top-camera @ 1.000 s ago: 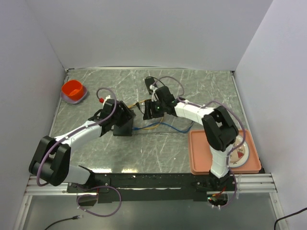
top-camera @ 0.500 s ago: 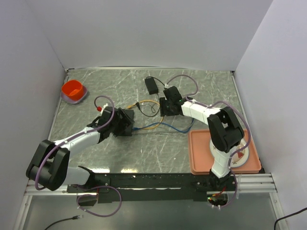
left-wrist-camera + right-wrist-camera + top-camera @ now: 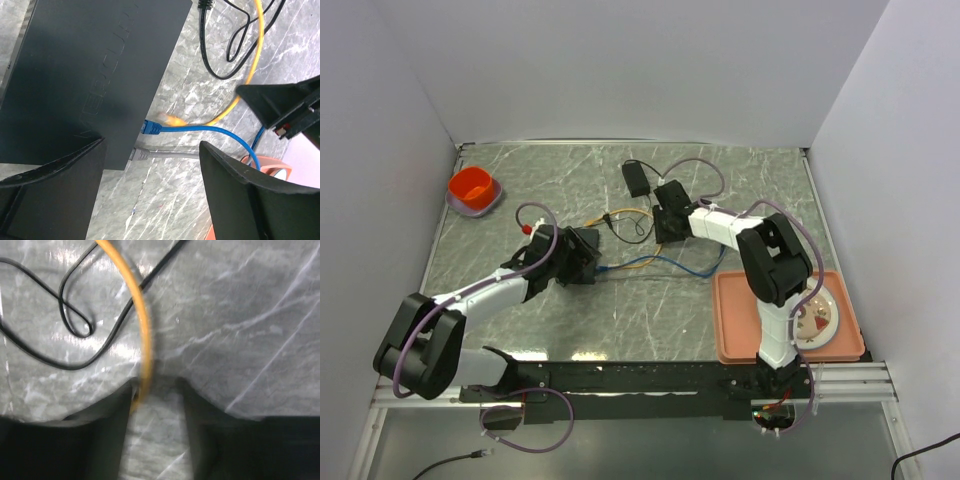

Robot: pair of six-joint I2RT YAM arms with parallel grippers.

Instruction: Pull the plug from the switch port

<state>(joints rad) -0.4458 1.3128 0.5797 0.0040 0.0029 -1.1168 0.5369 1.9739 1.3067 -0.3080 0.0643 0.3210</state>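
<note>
Now the yellow plug [image 3: 172, 120] lies just beside the switch port [image 3: 151, 107] edge.

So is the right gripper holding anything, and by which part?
Cannot tell. The yellow cable runs between the right gripper fingers, against one of them, but a gap shows beside it.

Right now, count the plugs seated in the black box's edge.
2: the blue plug and the grey plug beside it, both in the long edge of the black box. The yellow plug is loose nearby. Hidden ports may hold more.
</note>
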